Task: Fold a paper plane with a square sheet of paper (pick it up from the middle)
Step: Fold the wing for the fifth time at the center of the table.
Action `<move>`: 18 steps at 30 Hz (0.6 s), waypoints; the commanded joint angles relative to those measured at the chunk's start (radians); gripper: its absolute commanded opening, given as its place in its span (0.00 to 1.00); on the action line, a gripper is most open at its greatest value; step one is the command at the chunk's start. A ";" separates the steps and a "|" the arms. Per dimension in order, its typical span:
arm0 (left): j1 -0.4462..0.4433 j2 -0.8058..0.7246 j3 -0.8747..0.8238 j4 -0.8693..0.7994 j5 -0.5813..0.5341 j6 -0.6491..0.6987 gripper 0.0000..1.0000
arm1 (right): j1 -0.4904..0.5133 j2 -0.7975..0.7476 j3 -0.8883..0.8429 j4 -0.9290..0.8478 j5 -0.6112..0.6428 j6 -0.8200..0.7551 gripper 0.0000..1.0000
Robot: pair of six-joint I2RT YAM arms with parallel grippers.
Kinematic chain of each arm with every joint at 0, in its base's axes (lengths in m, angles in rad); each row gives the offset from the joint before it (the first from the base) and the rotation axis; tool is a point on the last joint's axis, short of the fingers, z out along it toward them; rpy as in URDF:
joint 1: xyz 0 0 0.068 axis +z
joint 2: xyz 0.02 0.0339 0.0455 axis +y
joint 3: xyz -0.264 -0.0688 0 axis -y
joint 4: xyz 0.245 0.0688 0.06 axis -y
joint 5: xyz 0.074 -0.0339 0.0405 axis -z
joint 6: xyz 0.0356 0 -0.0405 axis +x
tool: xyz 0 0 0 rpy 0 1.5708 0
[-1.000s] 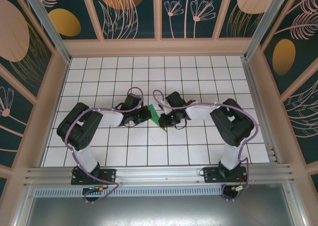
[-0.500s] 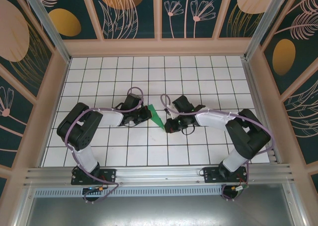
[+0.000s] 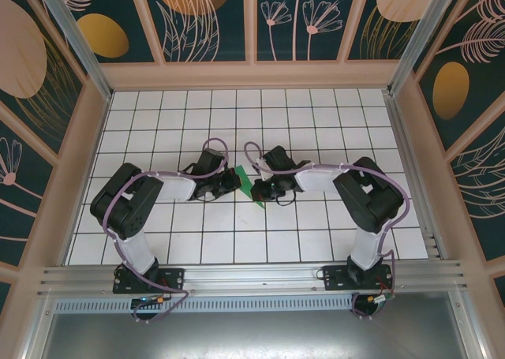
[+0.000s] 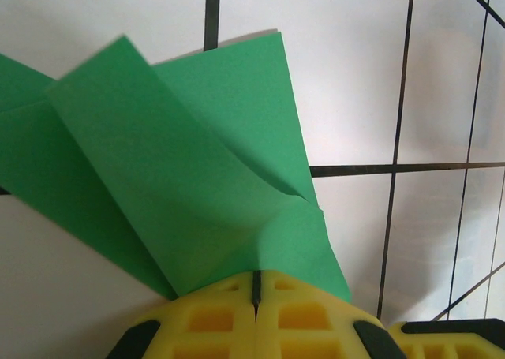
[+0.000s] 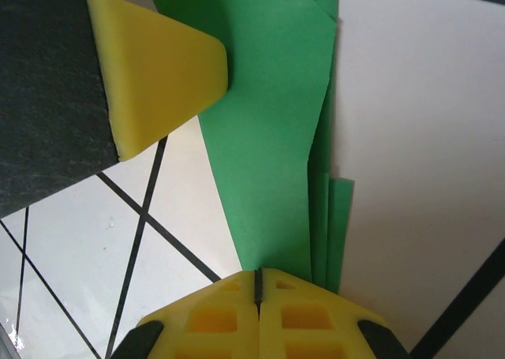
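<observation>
Paper: the thin bright green paper sheet (image 3: pixel 250 184) lies near the middle of the white grid-tiled desk (image 3: pixel 316 114), a little toward the near edge, between the two arms' tips.
Shape now: it is not a flat square. From above it reads as a narrow slanted wedge, and the left wrist view (image 4: pixel 197 177) shows a flap lying over lower layers with one small buckle at a crease.
Layers: the right wrist view (image 5: pixel 268 138) shows at least three stacked edges along one long side.
Progress: judging by those layers, several folds are in and the shape is narrowing toward a dart. No finished plane with spread wings is visible, so the last folds and firm creasing seem to be left.
Left gripper (image 3: pixel 235 181): its yellow jaws are closed seam to seam (image 4: pixel 255 284), with their tips meeting the left edge of the sheet, toward its far end. Whether they pinch a layer or just press it down, I cannot tell.
Right gripper (image 3: pixel 259 192): its jaws are also fully closed (image 5: pixel 258 280) and the sheet runs under their tips. Pressing looks likelier than holding, though it is unclear.
Contact: in the right wrist view a yellow finger (image 5: pixel 158 67) of the left gripper touches the sheet's far side.
</observation>
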 commanded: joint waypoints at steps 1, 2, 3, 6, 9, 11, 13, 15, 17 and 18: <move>0.024 0.065 -0.033 -0.127 -0.209 0.068 0.00 | 0.002 0.011 -0.024 0.005 0.033 0.019 0.00; 0.023 0.051 -0.033 -0.110 -0.191 0.078 0.00 | 0.001 0.013 -0.030 0.003 0.038 0.021 0.00; 0.023 0.035 -0.035 -0.088 -0.173 0.083 0.00 | 0.002 0.015 -0.036 0.001 0.042 0.021 0.00; 0.023 -0.040 -0.058 -0.007 -0.111 0.096 0.08 | 0.000 0.021 -0.043 -0.008 0.061 0.024 0.00; 0.023 -0.124 -0.092 0.080 -0.061 0.104 0.16 | 0.001 0.028 -0.046 -0.013 0.069 0.026 0.00; 0.021 -0.147 -0.111 0.132 -0.025 0.110 0.18 | 0.001 0.034 -0.046 -0.015 0.067 0.027 0.00; 0.014 -0.151 -0.121 0.166 0.001 0.111 0.18 | 0.001 0.040 -0.047 -0.016 0.072 0.029 0.00; 0.002 -0.145 -0.123 0.180 0.014 0.111 0.19 | 0.001 0.044 -0.046 -0.018 0.074 0.030 0.00; -0.011 -0.138 -0.126 0.193 0.021 0.111 0.19 | 0.000 0.047 -0.047 -0.017 0.073 0.033 0.00; -0.015 -0.137 -0.130 0.204 0.022 0.107 0.19 | 0.001 0.048 -0.046 -0.017 0.072 0.035 0.00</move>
